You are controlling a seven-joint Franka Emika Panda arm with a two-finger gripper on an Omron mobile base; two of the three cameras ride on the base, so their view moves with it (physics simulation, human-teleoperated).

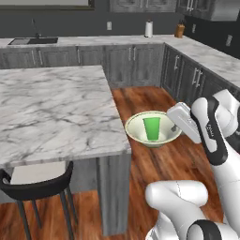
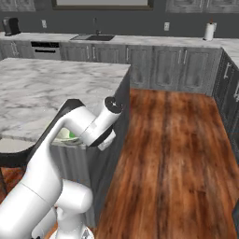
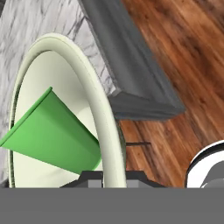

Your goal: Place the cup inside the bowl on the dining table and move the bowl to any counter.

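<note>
While the table (image 1: 51,108) fills the left of the left base view, the bowl (image 1: 136,132) hangs in the air just off its near right corner, above wood floor (image 1: 154,101). Inside it the cup (image 1: 152,128) stands upright. At the bowl's three o'clock, the gripper (image 1: 176,127) is clamped on its rim.

The left base view looked forward and down from behind the arm, over the dining table (image 1: 51,108) and the bowl (image 1: 136,133). The right base view saw the same dining table and wood floor (image 2: 177,154) from the other side. The hand view sat very close to the bowl's rim.
</note>
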